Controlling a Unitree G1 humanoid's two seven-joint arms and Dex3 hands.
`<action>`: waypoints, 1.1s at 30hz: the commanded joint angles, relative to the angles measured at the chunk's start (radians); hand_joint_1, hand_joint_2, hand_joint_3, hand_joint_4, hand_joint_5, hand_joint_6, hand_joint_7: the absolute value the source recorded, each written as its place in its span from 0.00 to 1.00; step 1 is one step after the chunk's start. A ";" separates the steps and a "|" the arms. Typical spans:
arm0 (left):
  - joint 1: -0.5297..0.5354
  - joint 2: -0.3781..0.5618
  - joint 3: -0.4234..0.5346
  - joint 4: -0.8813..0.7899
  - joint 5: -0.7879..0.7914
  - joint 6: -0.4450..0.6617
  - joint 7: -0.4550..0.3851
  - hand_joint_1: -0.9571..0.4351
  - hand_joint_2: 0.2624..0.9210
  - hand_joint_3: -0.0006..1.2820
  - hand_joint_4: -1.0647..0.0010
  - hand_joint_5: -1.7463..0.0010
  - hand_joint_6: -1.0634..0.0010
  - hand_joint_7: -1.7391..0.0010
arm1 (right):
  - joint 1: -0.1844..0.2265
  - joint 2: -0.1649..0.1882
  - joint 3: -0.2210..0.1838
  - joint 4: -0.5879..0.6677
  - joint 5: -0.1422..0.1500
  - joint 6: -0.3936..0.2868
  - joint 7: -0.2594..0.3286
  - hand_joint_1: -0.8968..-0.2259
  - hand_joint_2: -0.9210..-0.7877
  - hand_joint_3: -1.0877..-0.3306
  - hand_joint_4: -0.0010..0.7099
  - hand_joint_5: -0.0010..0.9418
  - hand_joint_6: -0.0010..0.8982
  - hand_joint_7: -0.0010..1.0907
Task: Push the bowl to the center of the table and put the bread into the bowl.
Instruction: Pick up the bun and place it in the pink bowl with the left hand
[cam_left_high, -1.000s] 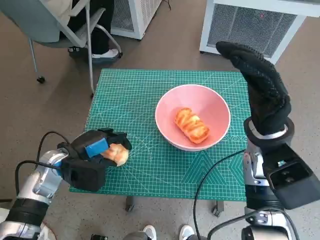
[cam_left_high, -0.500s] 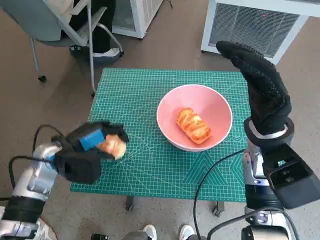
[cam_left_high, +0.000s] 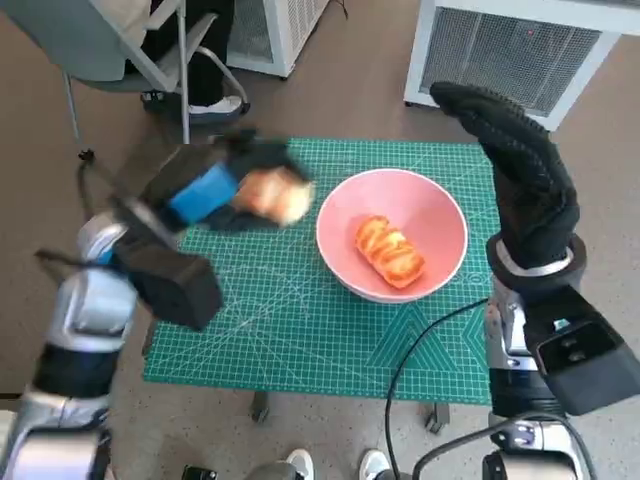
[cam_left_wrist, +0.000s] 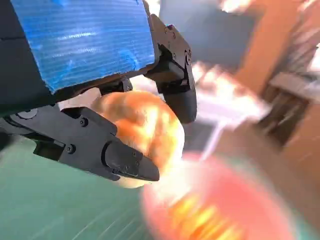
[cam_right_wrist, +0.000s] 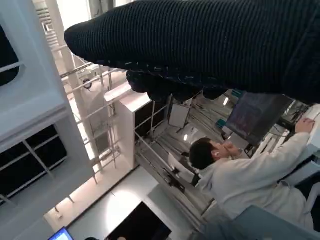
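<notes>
One bread (cam_left_high: 386, 251) is already seen in the bowl (cam_left_high: 440, 215); a second bread (cam_left_high: 274, 194) is gripped by the left hand (cam_left_high: 215, 190) beside it, while the right hand (cam_left_high: 520, 170) is held up, empty, fingers extended.

I see even, bright room light; my left hand (cam_left_high: 215, 185) smears with motion blur, the wrist background too.

Brown floor (cam_left_high: 60, 150), grey chair (cam_left_high: 110, 40), white slatted units (cam_left_high: 520, 50) behind the table (cam_left_high: 300, 330).

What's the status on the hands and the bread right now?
Left hand holds a bread roll beside the bowl. One bread already inside. Right hand raised, open. Nothing blocking.
</notes>
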 joint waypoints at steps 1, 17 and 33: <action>-0.074 -0.055 -0.038 0.045 0.012 -0.037 0.027 0.69 0.97 0.01 0.30 0.37 0.29 0.40 | 0.007 0.000 0.003 0.011 -0.010 0.004 0.004 0.43 0.00 0.50 0.40 0.00 0.02 0.59; -0.324 -0.229 -0.171 0.484 0.072 -0.151 0.056 0.69 1.00 0.06 0.38 0.33 0.42 0.31 | 0.028 -0.010 -0.011 -0.012 -0.013 0.007 -0.006 0.43 0.00 0.50 0.40 0.00 0.02 0.60; -0.423 -0.306 -0.254 0.760 0.091 -0.151 -0.083 0.63 0.99 0.19 0.69 0.68 0.73 0.61 | 0.045 -0.014 -0.032 -0.025 -0.032 0.007 -0.027 0.44 0.00 0.50 0.40 0.00 0.01 0.59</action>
